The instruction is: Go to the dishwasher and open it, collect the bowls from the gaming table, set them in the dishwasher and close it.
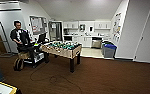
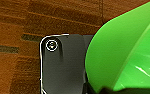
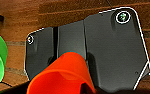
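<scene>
Carrying bowls toward dishwasher (image 1: 96,43) across the room: green bowl (image 2: 121,55) at left pincer, orange bowl (image 3: 63,75) at right; grips cannot be told. Next calls for driving past foosball table (image 1: 62,48).

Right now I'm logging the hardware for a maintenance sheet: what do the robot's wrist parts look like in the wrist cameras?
In both wrist views a flat, dark grey plate with a thin pale edge and rounded corners shows. Round, ringed fittings sit at its corners. On the right wrist the plate is split by a straight seam into panels. No cables or markings can be made out.
</scene>
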`<state>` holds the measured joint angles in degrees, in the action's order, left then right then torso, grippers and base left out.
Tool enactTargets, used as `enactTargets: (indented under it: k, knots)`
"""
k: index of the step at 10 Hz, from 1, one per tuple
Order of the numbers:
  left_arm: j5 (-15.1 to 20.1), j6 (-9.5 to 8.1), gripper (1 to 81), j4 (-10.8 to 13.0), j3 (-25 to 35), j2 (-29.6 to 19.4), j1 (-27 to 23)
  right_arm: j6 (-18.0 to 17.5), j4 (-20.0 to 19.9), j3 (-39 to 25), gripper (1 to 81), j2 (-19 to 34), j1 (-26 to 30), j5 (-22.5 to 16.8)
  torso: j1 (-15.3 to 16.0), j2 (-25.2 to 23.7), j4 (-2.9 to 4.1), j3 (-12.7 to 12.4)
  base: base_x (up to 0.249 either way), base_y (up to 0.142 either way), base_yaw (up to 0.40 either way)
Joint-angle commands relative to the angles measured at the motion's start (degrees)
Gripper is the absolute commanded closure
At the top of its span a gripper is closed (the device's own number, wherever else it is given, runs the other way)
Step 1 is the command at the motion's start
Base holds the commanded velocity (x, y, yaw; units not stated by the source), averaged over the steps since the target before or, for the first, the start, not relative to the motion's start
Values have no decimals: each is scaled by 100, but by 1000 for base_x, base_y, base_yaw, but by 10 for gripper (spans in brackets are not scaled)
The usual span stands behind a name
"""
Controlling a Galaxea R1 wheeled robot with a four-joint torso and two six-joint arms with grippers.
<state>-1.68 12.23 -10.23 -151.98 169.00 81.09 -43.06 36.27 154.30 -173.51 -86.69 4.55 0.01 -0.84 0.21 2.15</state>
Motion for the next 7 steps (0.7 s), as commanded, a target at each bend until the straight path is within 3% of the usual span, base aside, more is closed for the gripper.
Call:
enactTargets:
  k: [1,5,6,7]
  knots:
    - [274,25,811,-6,10,-32,-370,25,82,-5,811,-2,305,-191,0,0,0,0,0,0,-386]
    - [273,17,811,-23,10,-41,-370,25,100,3,811,-2,305,-191,2,0,0,0,0,0,-382]
    - [274,17,811,-23,10,-50,-370,25,100,3,811,-2,313,-191,5,0,0,0,65,-202,0]
    - [265,17,811,-23,10,-59,-370,25,100,-5,811,-2,305,-191,2,0,0,0,0,0,0]
